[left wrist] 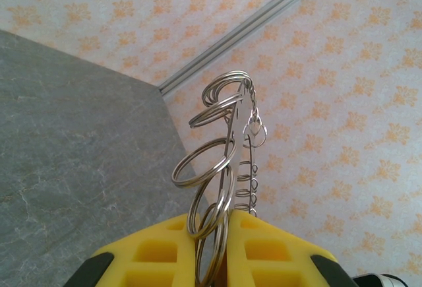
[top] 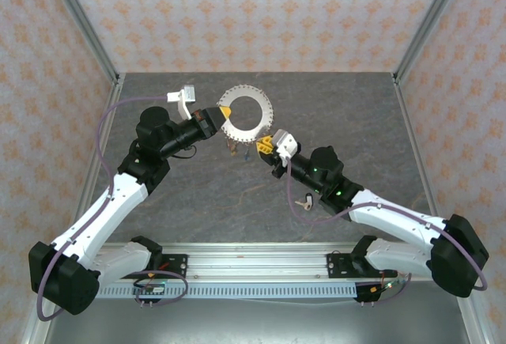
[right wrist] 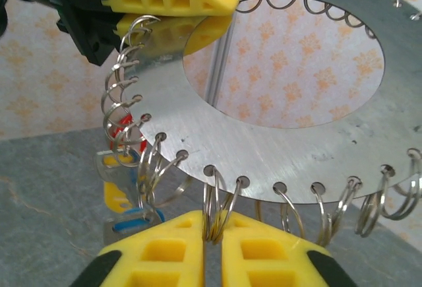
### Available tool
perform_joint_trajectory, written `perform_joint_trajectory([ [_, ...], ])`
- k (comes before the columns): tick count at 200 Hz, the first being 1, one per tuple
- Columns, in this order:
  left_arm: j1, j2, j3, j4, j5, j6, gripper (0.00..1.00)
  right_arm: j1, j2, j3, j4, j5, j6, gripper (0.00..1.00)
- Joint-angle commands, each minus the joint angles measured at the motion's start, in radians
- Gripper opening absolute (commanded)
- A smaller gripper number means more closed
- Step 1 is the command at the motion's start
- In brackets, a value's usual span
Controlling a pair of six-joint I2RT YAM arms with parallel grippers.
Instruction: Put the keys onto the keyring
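Basically keyring [top: 264, 115] held up off the bench [top: 198, 202], left end effector [top: 222, 113] clamped on its left rim, right end effector [top: 264, 143] pinched shut on its lower coiled edge, keys [right wrist: 119, 198] dangling beneath.

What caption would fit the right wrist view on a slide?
The left gripper holds the keyring; right gripper pinches a small loop on its rim, keys hanging beside.

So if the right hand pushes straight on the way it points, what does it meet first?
Most likely the keyring, its flat rim just beyond the wire loop that the right hand pinches; depth is unclear.
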Motion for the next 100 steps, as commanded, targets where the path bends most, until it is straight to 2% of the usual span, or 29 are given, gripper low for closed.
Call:
perform_joint_trajectory([
  [1,-0.003,-0.024,0.05,0.023,-0.002,0.017,0.0,0.004,-0.022,-0.016,-0.039,0.002,-0.059,0.07],
  [18,-0.004,-0.026,0.05,0.019,-0.003,0.021,0.0,0.004,-0.039,-0.007,-0.096,-0.047,-0.069,0.02],
  [31,-0.003,-0.025,0.048,0.025,-0.004,0.02,0.0,0.004,-0.047,-0.007,-0.114,-0.112,-0.071,0.04],
  [55,-0.004,-0.02,0.047,0.036,-0.001,0.014,0.0,0.004,-0.045,-0.011,-0.117,-0.159,-0.046,0.07],
  [72,-0.003,-0.02,0.052,0.031,-0.001,0.016,0.0,0.004,-0.05,-0.016,-0.132,-0.15,-0.047,0.05],
  [86,-0.005,-0.021,0.06,0.016,0.007,0.03,0.0,0.003,-0.06,-0.019,-0.149,-0.12,-0.065,0.14],
  [100,-0.004,-0.019,0.071,-0.006,0.016,0.046,0.0,0.004,-0.067,-0.008,-0.193,-0.105,-0.096,0.13],
])
